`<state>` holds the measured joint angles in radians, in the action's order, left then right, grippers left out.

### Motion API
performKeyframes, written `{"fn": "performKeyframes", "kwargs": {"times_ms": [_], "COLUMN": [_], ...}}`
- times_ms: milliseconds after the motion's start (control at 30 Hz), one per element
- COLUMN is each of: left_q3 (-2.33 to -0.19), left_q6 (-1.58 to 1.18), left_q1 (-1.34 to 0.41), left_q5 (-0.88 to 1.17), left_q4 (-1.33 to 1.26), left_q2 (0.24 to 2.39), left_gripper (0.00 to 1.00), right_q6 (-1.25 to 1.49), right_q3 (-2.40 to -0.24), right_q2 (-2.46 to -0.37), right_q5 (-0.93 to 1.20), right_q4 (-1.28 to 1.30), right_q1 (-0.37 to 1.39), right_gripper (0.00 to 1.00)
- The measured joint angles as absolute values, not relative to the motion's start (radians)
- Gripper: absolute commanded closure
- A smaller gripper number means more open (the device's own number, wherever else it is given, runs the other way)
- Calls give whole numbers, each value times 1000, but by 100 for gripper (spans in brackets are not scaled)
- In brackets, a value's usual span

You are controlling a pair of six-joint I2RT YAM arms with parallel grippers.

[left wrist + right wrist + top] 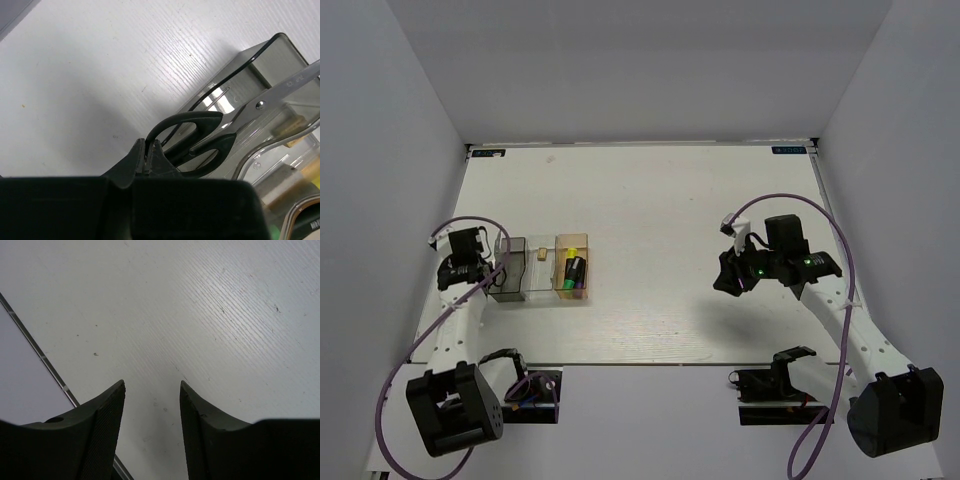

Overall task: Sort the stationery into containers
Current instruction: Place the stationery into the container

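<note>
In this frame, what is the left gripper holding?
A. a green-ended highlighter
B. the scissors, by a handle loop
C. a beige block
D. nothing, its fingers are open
B: in the left wrist view the left gripper is shut on a black handle loop of the scissors, whose blades reach over the dark grey tray.

The worktop (100,75) is white and matt, with a fine ribbed grain. The scissors (222,142) have bright metal blades and smooth black plastic handles; the smoky tray (286,54) is glossy translucent plastic. The right gripper (152,383) has matt dark jaws, finely ridged inside.
</note>
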<state>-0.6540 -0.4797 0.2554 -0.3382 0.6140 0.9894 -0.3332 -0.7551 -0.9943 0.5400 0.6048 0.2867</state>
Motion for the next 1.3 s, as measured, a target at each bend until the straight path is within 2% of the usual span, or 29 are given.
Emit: {"fn": "performKeyframes", "kwargs": {"times_ms": [100, 200, 233, 300, 333, 500, 733, 933, 1000, 1100, 1133, 1167, 1200, 1267, 1300], "left_q3": [-645, -641, -641, -641, -641, -643, -670, -722, -736, -742, -742, -742, -741, -741, -741], "left_q6": [-479, -479, -479, -479, -477, -479, -480, -483, -481, -481, -482, -484, -499, -504, -508], "left_q1": [255, 251, 250, 246, 246, 231, 218, 184, 174, 169, 169, 170, 171, 176, 178], "left_q5": [-343, -344, -344, -342, -340, -337, -321, -277, -274, -278, -279, -276, -273, -235, -203], "left_q4": [600, 596, 594, 590, 588, 582, 584, 591, 593, 594, 598, 602, 602, 603, 601], "left_q2": [1016, 1033, 1036, 1042, 1044, 1052, 1037, 940, 918, 911, 914, 917, 917, 913, 908], "left_gripper": [94, 81, 73, 62, 53, 44, 44, 44, 38, 38, 59, 87, 100, 100, 100], "right_q6": [-333, -333, -333, -333, -333, -333, -333, -333, -333, -333, -333, -333, -332, -323, -318], "right_q3": [-755, -755, -755, -755, -755, -755, -755, -755, -755, -755, -755, -755, -755, -755, -755], "right_q2": [-994, -994, -994, -994, -994, -994, -994, -994, -994, -994, -994, -994, -994, -994, -994], "right_q5": [543, 546, 546, 547, 547, 550, 553, 554, 556, 558, 558, 558, 558, 558, 555], "right_q4": [605, 605, 605, 605, 606, 606, 606, 606, 607, 608, 608, 609, 609, 610, 611], "right_q1": [285, 282, 281, 281, 281, 277, 270, 268, 268, 268, 268, 268, 268, 266, 264], "right_gripper": [46, 45, 45, 44, 42, 41, 41, 40, 40, 40, 40, 35, 31, 10, 10]}}
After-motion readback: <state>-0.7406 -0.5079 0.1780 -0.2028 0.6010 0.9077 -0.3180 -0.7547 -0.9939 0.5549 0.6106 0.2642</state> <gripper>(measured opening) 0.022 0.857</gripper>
